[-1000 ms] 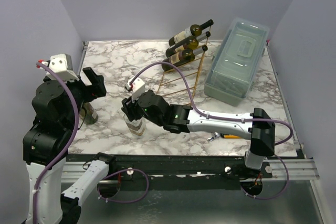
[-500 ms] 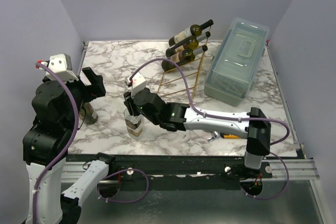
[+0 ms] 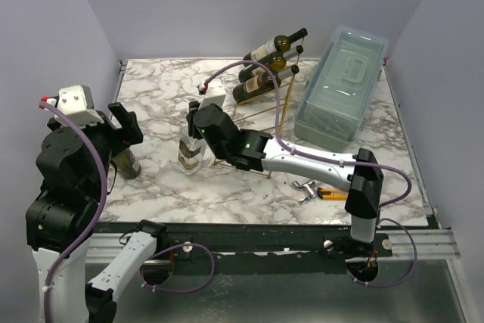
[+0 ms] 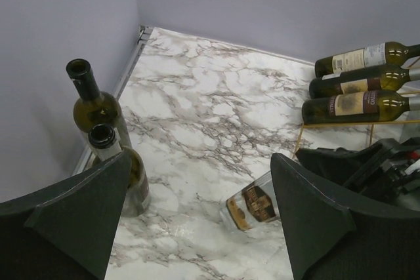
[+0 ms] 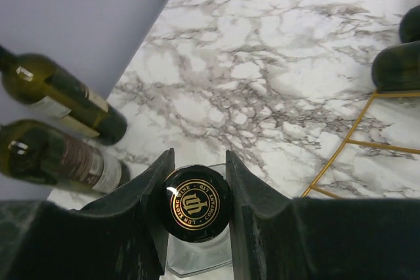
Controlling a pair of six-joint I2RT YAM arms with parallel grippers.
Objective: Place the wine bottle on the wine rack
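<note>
Clear glass bottle (image 3: 190, 155) has slid up-frame, right pincer (image 5: 195, 188) clamped on its cap; it's now mid-frame, nearing the rack (image 3: 286, 105). Left pincer (image 4: 197, 191) gapes, empty.

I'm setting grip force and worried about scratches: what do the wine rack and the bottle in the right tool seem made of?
The wine rack looks like metal wire with a shiny gold finish: thin, straight rods. The bottle seems clear glass, its body see-through, with a label and a glossy black gold-lettered cap. The right tool grips its top.
</note>
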